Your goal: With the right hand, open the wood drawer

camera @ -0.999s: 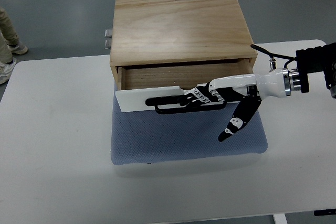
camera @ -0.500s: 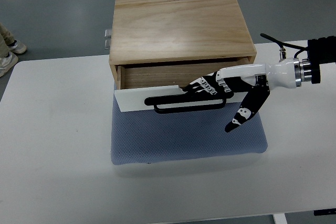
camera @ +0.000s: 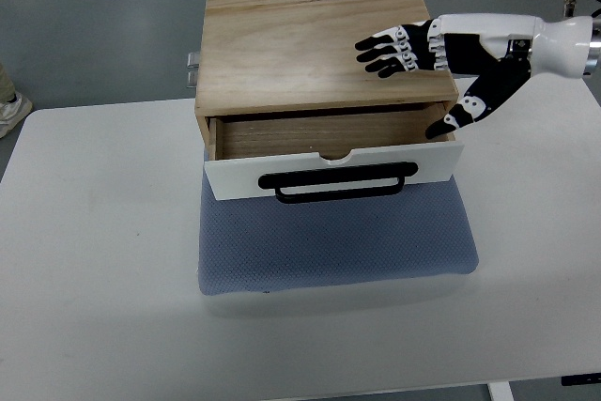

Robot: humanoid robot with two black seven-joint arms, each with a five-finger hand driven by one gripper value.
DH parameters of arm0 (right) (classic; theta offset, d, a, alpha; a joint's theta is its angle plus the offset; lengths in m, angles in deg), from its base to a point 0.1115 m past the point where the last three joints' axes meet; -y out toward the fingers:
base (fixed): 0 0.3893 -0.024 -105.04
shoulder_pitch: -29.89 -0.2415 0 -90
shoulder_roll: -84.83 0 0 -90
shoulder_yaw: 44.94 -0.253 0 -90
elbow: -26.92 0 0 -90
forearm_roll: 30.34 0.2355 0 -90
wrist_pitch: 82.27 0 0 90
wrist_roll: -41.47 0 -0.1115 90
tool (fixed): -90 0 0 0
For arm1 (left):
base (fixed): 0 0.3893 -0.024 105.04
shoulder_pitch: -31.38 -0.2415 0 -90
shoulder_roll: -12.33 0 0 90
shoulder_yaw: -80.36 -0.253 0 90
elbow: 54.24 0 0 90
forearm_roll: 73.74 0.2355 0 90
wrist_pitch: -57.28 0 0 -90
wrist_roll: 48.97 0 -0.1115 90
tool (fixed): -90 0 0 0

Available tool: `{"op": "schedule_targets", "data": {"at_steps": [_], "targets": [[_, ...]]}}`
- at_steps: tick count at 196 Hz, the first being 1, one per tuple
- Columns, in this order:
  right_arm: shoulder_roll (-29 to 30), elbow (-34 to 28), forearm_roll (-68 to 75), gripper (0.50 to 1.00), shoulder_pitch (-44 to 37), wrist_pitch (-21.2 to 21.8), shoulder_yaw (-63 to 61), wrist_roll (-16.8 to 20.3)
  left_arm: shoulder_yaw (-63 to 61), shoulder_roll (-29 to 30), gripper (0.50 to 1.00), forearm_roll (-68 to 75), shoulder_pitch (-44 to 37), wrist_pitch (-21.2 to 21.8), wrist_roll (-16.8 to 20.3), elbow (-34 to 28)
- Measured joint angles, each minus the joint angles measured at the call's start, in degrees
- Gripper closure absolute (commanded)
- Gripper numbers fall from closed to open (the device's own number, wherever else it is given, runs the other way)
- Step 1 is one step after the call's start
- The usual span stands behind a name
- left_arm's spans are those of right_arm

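Note:
The wood drawer box [camera: 319, 39] stands at the back of the white table. Its drawer [camera: 333, 171] is pulled out a little, showing a gap of the wooden interior behind the white front. A black handle [camera: 340, 181] runs across that front. My right hand [camera: 413, 52] hovers above the box's top right part, clear of the handle, fingers spread and pointing left, thumb hanging down toward the drawer's right corner. It holds nothing. The left arm is out of view.
A blue-grey mat [camera: 333, 241] lies under the drawer front and reaches toward me. The white table [camera: 94, 260] spreads to both sides. A person's shoe [camera: 9, 110] shows at the left edge on the floor.
My right hand left the top edge of the white drawer front, rose and drew back to the upper right over the box. The drawer stays partly pulled out.

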Motion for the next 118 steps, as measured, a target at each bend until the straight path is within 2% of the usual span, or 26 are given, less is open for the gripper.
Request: {"op": "schedule_targets", "data": {"at_steps": [21,66,86,101,118], "targets": [[2.4,8.1,4.4,0.548,2.6,0.0,-3.9,0.0,0.0,0.0,0.5,0.0,0.0,0.0,0.0,0.0],[11.8,26.4,17.4,0.548,11.7,-0.2,-12.7,0.5,0.0,0.0,0.5,0.0,0.0,0.0,0.0,0.0],[16.9,32.7,22.2,0.55,15.3,-4.5,-16.4,0.9,0.0,0.0,0.5,0.0,0.0,0.0,0.0,0.0],[20.4,37.0,26.0,0.548,17.9,-8.0,-19.7,3.4,0.0,0.0,0.5,0.0,0.0,0.0,0.0,0.0],[24.2,40.9,30.1,0.55,19.6,-10.3,-23.3,9.1,0.0,0.0,0.5,0.0,0.0,0.0,0.0,0.0]]}}
